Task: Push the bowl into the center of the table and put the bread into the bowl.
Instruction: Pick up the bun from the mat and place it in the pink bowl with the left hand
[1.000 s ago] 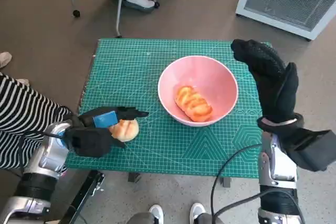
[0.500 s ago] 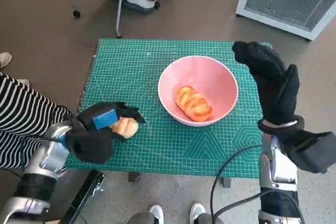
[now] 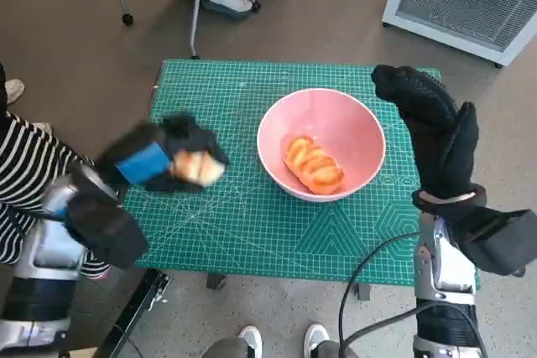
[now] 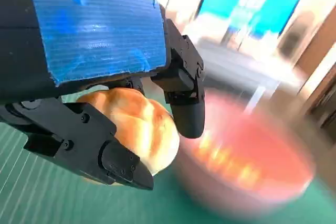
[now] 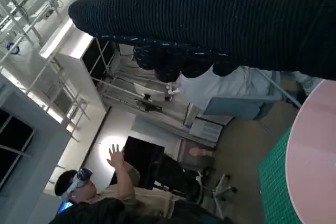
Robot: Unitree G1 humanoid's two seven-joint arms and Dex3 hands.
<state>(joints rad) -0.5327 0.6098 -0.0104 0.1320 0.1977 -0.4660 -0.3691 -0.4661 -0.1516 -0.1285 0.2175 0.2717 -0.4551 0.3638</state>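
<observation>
Bread, a round golden-brown roll (image 3: 198, 168), sits gripped in my left hand (image 3: 155, 161), the black one with blue tape, lifted above the green-matted tabletop (image 3: 243, 224) left of the bowl. The pink round bowl (image 3: 352, 136) stands near the tabletop's middle with a twisted orange-glazed loaf (image 3: 311, 165) inside. My gloved right hand (image 3: 430, 123) hovers beside the bowl's right rim, fingers extended and holding nothing.

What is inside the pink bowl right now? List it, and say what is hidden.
The pink bowl holds one orange-glazed bread loaf, lying on its bottom. The bowl floor beneath the loaf is covered. A second roll is outside it, held in the left hand.
</observation>
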